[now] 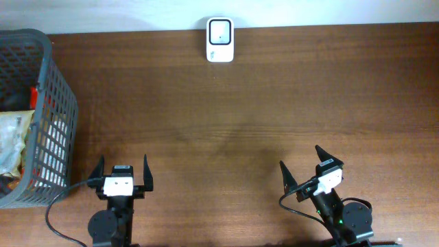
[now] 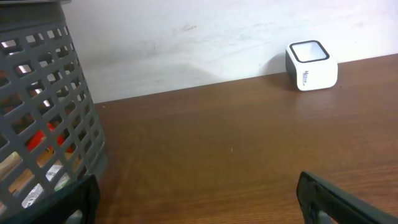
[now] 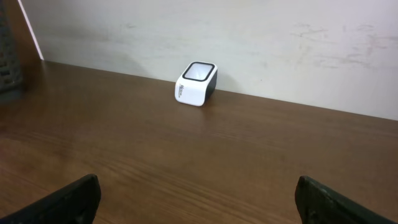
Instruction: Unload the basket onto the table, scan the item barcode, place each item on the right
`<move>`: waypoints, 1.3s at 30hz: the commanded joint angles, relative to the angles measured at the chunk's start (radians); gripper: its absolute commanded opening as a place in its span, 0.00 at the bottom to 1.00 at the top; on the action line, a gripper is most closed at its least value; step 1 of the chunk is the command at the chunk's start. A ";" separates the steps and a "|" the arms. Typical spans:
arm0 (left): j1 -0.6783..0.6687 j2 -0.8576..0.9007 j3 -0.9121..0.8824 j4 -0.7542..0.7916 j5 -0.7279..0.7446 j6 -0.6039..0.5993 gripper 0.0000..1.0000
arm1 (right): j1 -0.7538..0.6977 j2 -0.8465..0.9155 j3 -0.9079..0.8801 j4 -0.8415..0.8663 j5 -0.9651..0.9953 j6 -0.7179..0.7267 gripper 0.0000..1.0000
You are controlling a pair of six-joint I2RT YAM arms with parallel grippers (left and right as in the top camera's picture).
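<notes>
At the near edge of the table (image 1: 240,103): both my arms sit side by side, well apart from each other, fingers pointing toward the far side
Left gripper (image 1: 123,166): jaws spread wide, gripping nothing, low over the wood just beside the basket's near right corner
Left wrist view: my dark fingers (image 2: 333,199) show only in the two bottom corners, with bare brown wood between them
Right gripper (image 1: 300,159): jaws equally wide and gripping nothing, the whole hand turned a little to its left
Right wrist view: my fingers (image 3: 68,202) again sit only in the bottom corners, aimed roughly toward the scanner
Scanner (image 1: 220,40): small white block with a dark-framed window on top, standing at the far edge of the table against the white wall (image 2: 186,37), well apart from both my grippers
Basket (image 1: 53,137): grey plastic lattice at the left end of the table
Goods to scan: inside the basket, where a pale packet (image 1: 12,134) and a red item (image 1: 32,92) show; I cannot make out any barcode
Cable (image 1: 53,206): black, looping on the table between my left arm and the basket
</notes>
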 commanded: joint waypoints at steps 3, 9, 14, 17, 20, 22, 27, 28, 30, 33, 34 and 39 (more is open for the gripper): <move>-0.001 -0.008 -0.003 -0.007 -0.010 0.013 0.99 | 0.005 -0.006 -0.007 -0.003 -0.001 0.007 0.99; -0.001 -0.008 -0.003 -0.007 -0.010 0.013 0.99 | 0.005 -0.006 -0.007 -0.003 -0.001 0.007 0.99; -0.001 -0.008 -0.003 -0.007 -0.010 0.013 0.99 | 0.005 -0.006 -0.007 -0.003 -0.001 0.007 0.99; -0.001 -0.008 -0.003 -0.007 -0.010 0.013 0.99 | 0.005 -0.006 -0.007 -0.003 -0.001 0.007 0.99; -0.001 -0.008 -0.003 -0.003 -0.011 0.013 0.99 | 0.005 -0.006 -0.007 -0.003 -0.001 0.007 0.99; 0.000 -0.008 -0.003 -0.008 -0.010 0.012 0.99 | 0.005 -0.006 -0.007 -0.003 -0.001 0.007 0.99; 0.000 -0.008 -0.003 0.029 -0.006 0.012 0.99 | 0.005 -0.006 -0.007 -0.003 -0.001 0.007 0.99; 0.000 -0.008 -0.003 0.034 0.002 0.012 0.99 | 0.005 -0.006 -0.007 -0.003 -0.001 0.007 0.99; 0.000 -0.008 -0.003 0.034 0.002 0.012 0.99 | 0.005 -0.006 -0.007 -0.003 -0.001 0.007 0.99; 0.000 -0.008 -0.003 0.039 0.067 0.012 0.99 | 0.005 -0.006 -0.007 -0.003 -0.001 0.007 0.99; 0.000 -0.008 -0.003 0.040 0.070 0.011 0.99 | 0.005 -0.006 -0.007 -0.003 -0.001 0.007 0.99; 0.000 -0.008 0.008 0.041 0.096 -0.018 0.99 | 0.005 -0.006 -0.007 -0.003 -0.001 0.007 0.99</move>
